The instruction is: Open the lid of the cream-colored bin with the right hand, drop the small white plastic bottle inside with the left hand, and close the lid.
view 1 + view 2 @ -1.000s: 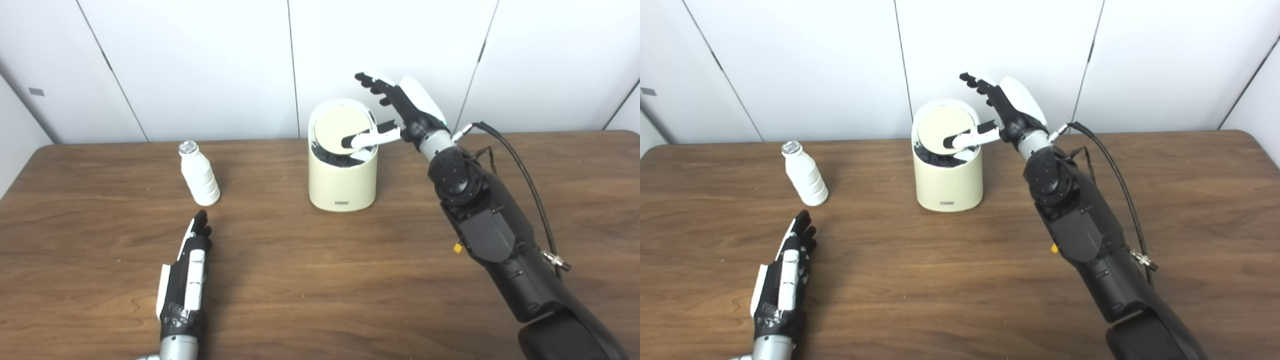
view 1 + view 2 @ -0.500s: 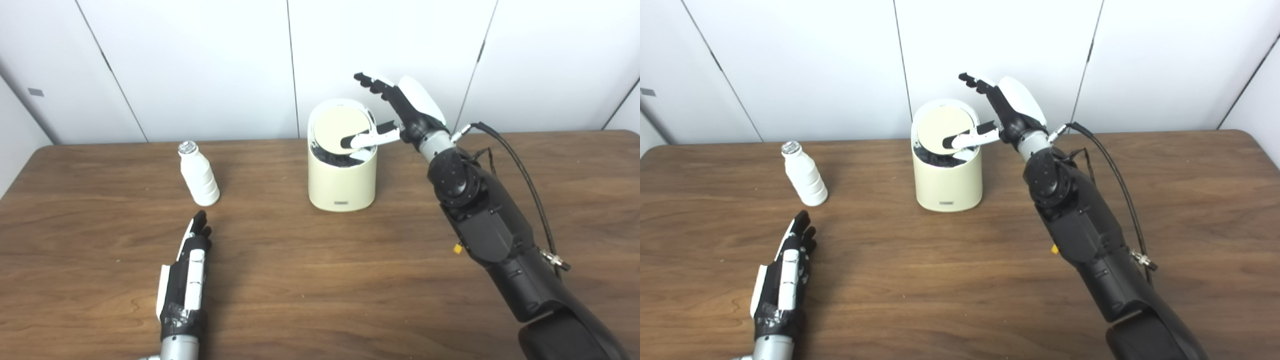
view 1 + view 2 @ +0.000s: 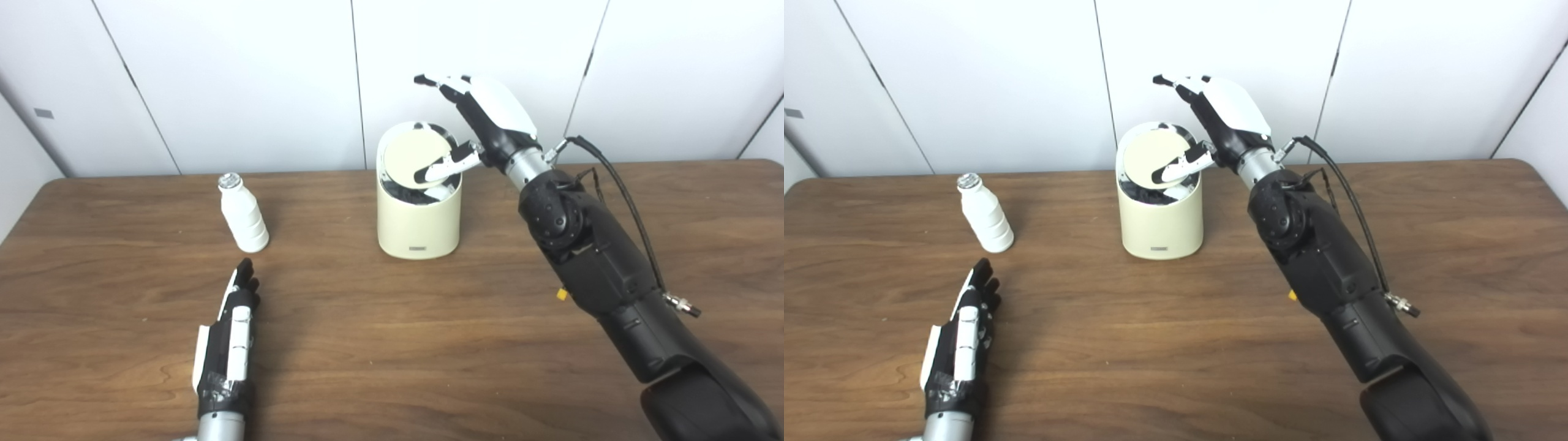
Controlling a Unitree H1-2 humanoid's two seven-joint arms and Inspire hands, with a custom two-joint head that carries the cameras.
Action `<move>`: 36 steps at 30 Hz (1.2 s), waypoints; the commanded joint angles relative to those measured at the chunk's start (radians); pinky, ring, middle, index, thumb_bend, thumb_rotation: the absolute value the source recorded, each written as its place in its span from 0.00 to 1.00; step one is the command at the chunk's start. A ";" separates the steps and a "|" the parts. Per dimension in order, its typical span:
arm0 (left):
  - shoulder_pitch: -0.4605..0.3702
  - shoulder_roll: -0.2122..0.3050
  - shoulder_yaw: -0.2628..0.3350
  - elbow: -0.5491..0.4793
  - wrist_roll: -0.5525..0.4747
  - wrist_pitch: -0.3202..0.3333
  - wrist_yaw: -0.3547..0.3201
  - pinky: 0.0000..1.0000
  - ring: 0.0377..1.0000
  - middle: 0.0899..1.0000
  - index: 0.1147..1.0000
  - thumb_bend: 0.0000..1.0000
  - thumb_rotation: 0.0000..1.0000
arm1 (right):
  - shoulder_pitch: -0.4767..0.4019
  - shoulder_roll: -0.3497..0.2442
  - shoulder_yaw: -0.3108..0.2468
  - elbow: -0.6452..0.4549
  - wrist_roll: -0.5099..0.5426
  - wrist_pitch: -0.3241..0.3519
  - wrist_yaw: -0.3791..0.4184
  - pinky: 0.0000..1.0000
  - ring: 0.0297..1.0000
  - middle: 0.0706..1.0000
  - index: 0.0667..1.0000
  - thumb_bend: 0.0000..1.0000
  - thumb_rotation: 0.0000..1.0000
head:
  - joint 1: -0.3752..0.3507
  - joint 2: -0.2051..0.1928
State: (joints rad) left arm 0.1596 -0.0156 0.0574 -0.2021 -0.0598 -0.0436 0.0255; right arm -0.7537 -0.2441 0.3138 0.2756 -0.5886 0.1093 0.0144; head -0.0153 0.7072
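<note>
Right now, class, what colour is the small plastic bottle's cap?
Silver, on the white bottle; left eye view.

Surface [image 3: 392,343]: dark brown wood grain, rounded corners at 10 and 2 o'clock, filling the frame from 9 through 6 to 3 o'clock. Wall [image 3: 245,79]: flat white panels across 10 to 2 o'clock, divided by thin dark seams [image 3: 357,86], some slanted. Small grey tag [image 3: 44,113] on the panel at 10 o'clock. Lighting even, shadows soft.
</note>
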 commanded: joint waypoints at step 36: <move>-0.008 0.033 -0.002 0.013 -0.050 0.001 -0.036 1.00 1.00 1.00 0.99 0.46 0.71 | 0.369 -0.048 -0.272 -0.402 0.199 0.155 0.084 0.80 0.87 0.87 0.85 0.78 0.47 | -0.018 -0.006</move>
State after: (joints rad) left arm 0.1563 0.0181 0.0565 -0.1975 -0.1006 -0.0426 -0.0050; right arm -0.3698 -0.3011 0.0689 -0.0847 -0.4280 0.2581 0.1090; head -0.0337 0.7010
